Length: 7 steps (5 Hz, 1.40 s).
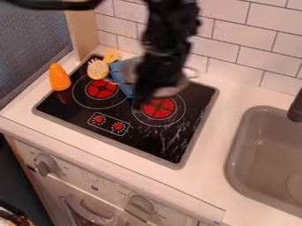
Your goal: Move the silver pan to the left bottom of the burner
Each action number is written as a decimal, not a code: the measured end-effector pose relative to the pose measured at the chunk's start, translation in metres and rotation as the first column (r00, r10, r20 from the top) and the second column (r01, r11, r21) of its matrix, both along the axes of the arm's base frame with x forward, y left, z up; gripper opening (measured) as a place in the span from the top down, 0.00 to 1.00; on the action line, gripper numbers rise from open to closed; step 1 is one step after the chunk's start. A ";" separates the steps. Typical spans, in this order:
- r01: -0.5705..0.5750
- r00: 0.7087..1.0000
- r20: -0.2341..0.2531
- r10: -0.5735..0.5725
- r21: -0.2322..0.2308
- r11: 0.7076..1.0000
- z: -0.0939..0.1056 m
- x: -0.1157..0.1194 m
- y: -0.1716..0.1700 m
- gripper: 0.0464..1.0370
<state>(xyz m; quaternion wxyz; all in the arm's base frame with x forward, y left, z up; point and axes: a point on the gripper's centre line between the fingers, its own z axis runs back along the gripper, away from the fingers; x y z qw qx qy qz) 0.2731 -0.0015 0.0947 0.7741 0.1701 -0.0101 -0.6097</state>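
**Silver pan (167, 92) right at the claw (152, 90)**

We think the pan's just under the claw, peeking out around its 4 o'clock, near 1 o'clock on the stovetop (77, 115). Claw open or closed? We can't tell. Our move should head toward 8.

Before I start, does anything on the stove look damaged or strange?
Yes: whitish streaks mark the black stovetop on its sink side, odd against the dark surface. I cannot tell if they are scratches or residue.

The silver pan (167, 92), mostly hidden, shows just behind the red right-hand burner (159, 109), its pose unclear.
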 end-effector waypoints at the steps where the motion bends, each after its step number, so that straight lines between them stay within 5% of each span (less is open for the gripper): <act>1: -0.109 0.994 -0.013 0.109 0.029 0.994 -0.005 -0.021 0.028 0.97; 4: -0.293 0.956 0.024 0.292 0.060 0.954 -0.033 -0.038 0.108 0.97; 5: -0.325 0.944 0.072 0.323 0.022 0.945 -0.051 -0.044 0.119 0.97; 6: -0.314 0.948 0.056 0.313 0.003 0.949 -0.070 -0.039 0.119 0.97; 7: -0.299 0.950 0.093 0.300 -0.021 0.954 -0.075 -0.024 0.124 0.97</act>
